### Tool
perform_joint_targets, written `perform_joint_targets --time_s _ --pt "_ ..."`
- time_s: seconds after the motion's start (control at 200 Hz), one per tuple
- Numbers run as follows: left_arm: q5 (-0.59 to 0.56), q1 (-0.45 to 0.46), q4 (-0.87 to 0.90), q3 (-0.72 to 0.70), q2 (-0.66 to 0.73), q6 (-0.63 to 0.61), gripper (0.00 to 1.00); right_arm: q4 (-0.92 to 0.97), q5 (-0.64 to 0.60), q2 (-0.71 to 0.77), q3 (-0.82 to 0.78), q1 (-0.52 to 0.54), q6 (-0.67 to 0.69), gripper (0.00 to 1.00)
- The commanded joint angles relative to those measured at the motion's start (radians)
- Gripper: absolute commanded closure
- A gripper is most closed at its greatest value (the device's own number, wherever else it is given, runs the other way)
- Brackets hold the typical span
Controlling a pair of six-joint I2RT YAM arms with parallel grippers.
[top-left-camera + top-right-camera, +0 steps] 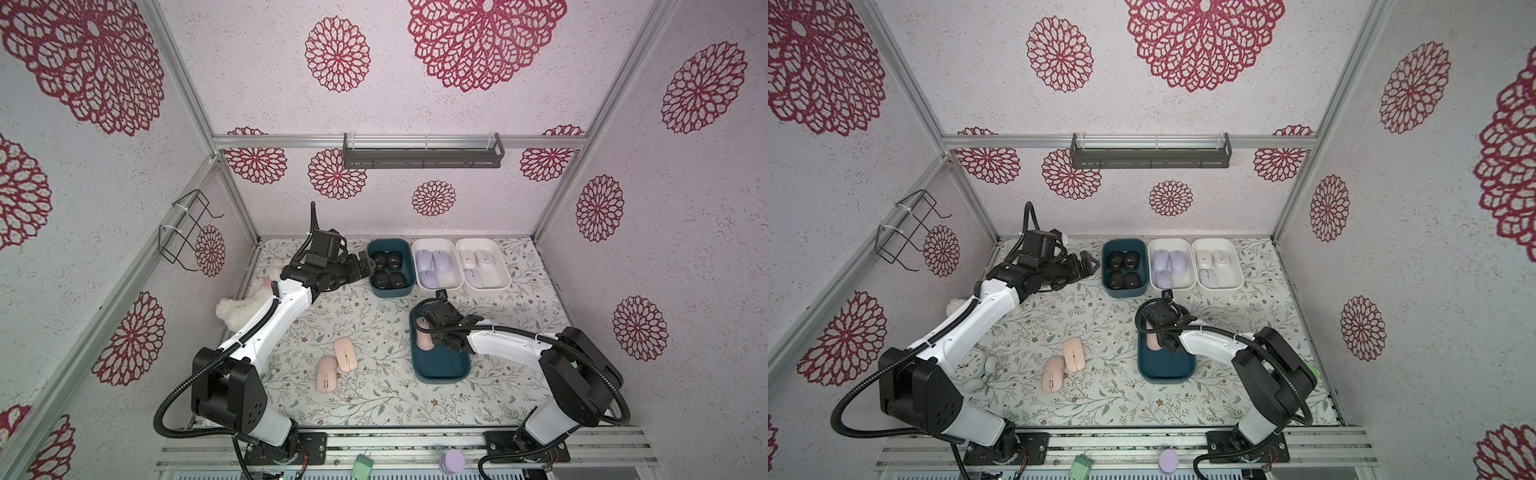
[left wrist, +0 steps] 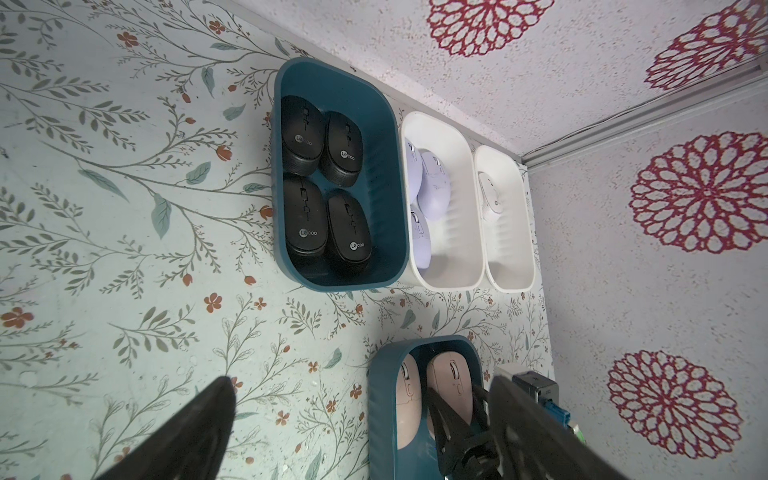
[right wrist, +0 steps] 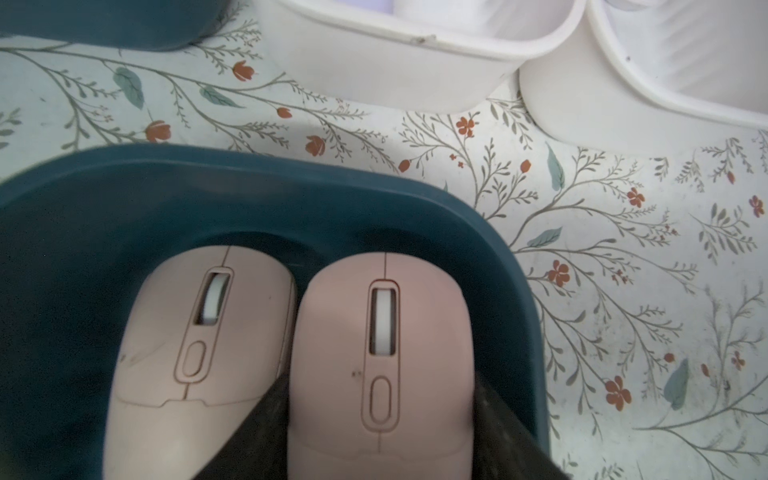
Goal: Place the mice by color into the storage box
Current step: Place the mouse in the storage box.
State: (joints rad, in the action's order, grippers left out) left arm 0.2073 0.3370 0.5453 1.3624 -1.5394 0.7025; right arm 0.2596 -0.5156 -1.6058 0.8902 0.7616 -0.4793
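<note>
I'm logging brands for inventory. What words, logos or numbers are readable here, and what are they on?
"Lecoo": on each of the four black mice in the far teal box.
On the white mice: a small mark, too small to read.
On the pink mice: no text visible.

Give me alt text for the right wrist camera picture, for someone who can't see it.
The right gripper is letting go of a peach-pink mouse inside a dark teal bin, close beside a second peach-pink mouse lying there. Beyond the bin, on the floral table cover, stand two white bins.
</note>
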Motion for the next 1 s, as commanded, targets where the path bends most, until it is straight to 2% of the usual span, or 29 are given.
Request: perform_joint_targets --time_s 0.0,0.585,0.796,0.996 --pt "-0.015 -0.002 0.005 0.025 0.015 -0.014 0.03 -0.01 -0.003 -0.003 0.024 -0.002 0.014 0.39" --pt "-0.021 0.001 0.009 0.027 0.002 -0.017 0.03 -0.044 -0.012 -0.019 0.012 -0.006 0.045 0.34" --pt "-0.039 0.0 0.013 0.029 0.011 -0.029 0.03 -0.003 -0.003 0.058 0.042 -0.004 0.042 0.34" --pt "-0.083 -0.035 0.017 0.027 0.042 -0.035 0.03 0.022 0.016 0.12 0.128 0.08 0.035 0.34"
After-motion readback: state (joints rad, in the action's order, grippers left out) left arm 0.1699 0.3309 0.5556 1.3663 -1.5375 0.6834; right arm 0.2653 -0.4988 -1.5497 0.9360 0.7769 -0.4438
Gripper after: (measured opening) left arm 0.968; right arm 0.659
